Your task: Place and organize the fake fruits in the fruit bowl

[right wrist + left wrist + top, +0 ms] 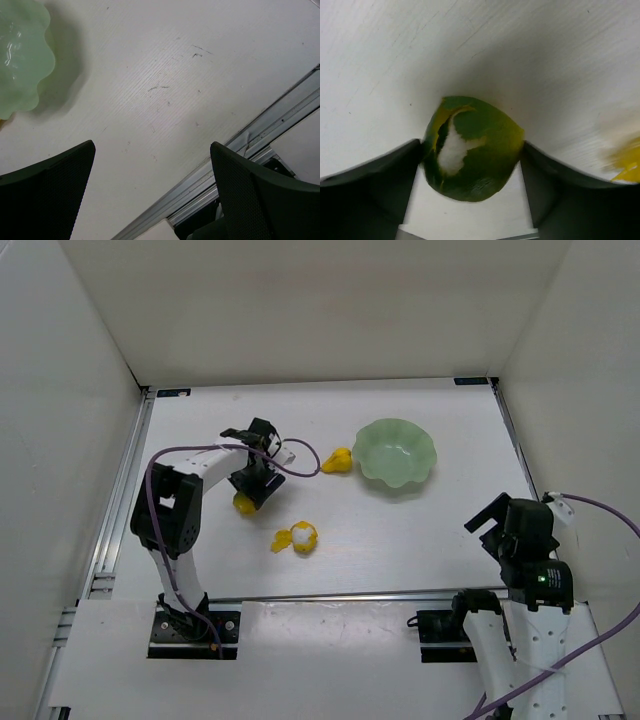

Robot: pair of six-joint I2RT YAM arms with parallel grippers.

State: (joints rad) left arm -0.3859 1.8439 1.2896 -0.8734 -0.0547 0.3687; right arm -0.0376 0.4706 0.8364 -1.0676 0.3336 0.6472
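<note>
My left gripper (252,490) is closing on the green-yellow round fruit (243,504) left of the table's middle. In the left wrist view both fingers are at the sides of this fruit (480,155), which has a white patch on its skin; I cannot tell whether it rests on the table or is just above it. The yellow pear (337,460) lies just left of the pale green scalloped fruit bowl (397,452), which is empty. The yellow round fruit with a white patch (298,537) lies in front of my left gripper. My right gripper (497,525) is open and empty at the right, with the bowl's rim (22,60) far off.
A metal rail (240,150) runs along the table's right edge under my right gripper (152,155). White walls enclose the table on three sides. A yellow blur (627,162) shows at the right edge of the left wrist view.
</note>
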